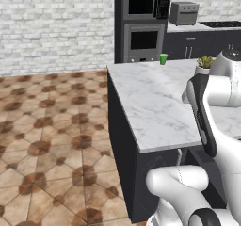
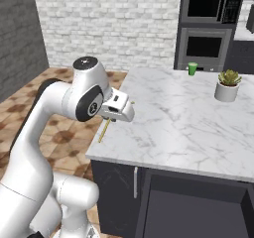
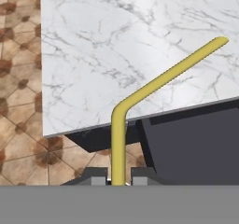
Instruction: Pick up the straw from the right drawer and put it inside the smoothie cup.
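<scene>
- Straw [image 3: 118,143] sits clamped between the two finger tips of the hand [image 3: 118,180], which grip it at its lower end; in the hand view it rises straight from the tips, then bends and runs on at a slant over the marble.
- By its look it is light and pencil-thin, so weight should be no worry; the likelier trouble is that it turns or slides in the grip, since the hold is near one end and most of its length hangs free.
- A hold nearer the middle would probably steady it more, but the end grip leaves a long free part to go into the cup.
- In the right base view the hand [image 2: 117,114] hangs by the near left corner of the bench [image 2: 198,133], with the straw's yellow end [image 2: 104,131] showing over the marble.
- Smoothie cup [image 2: 192,69] stands at the far edge of the bench, well apart from the hand; the left base view shows it [image 1: 163,59] at the far side too.
- Potted plant [image 2: 227,86] stands on the bench to the right of the cup, near it but not touching.
- Right drawer [image 2: 198,207] stands pulled out below the bench front.
</scene>
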